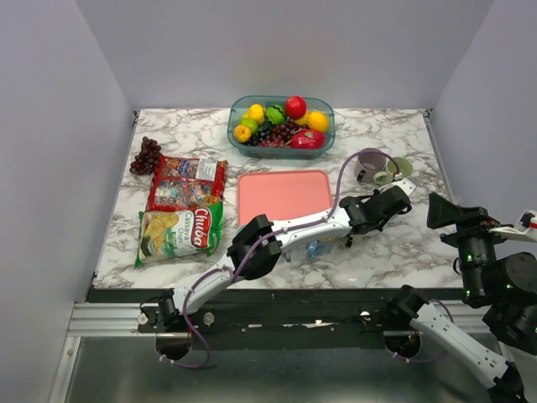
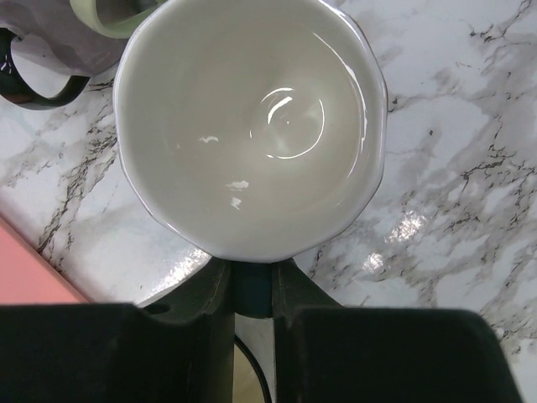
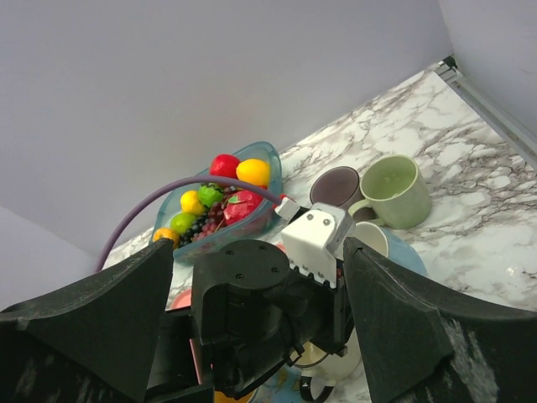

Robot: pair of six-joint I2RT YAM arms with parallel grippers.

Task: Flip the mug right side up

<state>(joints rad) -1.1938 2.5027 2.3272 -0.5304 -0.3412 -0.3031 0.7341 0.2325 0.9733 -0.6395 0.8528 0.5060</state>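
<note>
Reaching across the table (image 1: 394, 243), the left gripper (image 1: 396, 198) sits near the purple mug (image 1: 369, 162). Its wrist view shows it pinching the light-blue mug (image 2: 252, 126) by the handle, mouth toward the camera. The grasp looks made, and next comes releasing it. Seen from its own wrist, the right gripper (image 3: 258, 248) gapes wide, holding nothing.

Light-blue mug (image 2: 252, 126) seen straight down its mouth, pinched by the handle by the left gripper (image 2: 252, 290).

The mug's wavy rim fills most of the view, and its glossy, empty inside catches ring-shaped glints. The two black fingers (image 2: 210, 302) are drawn close together on a narrow dark strip just under the rim. Grey-veined marble table (image 2: 453, 168) lies behind it, with a corner of a pink tray (image 2: 25, 269) at the lower left. At the upper left sit a lavender mug (image 2: 50, 42) with a dark handle and the edge of a pale green mug (image 2: 117, 13).
</note>
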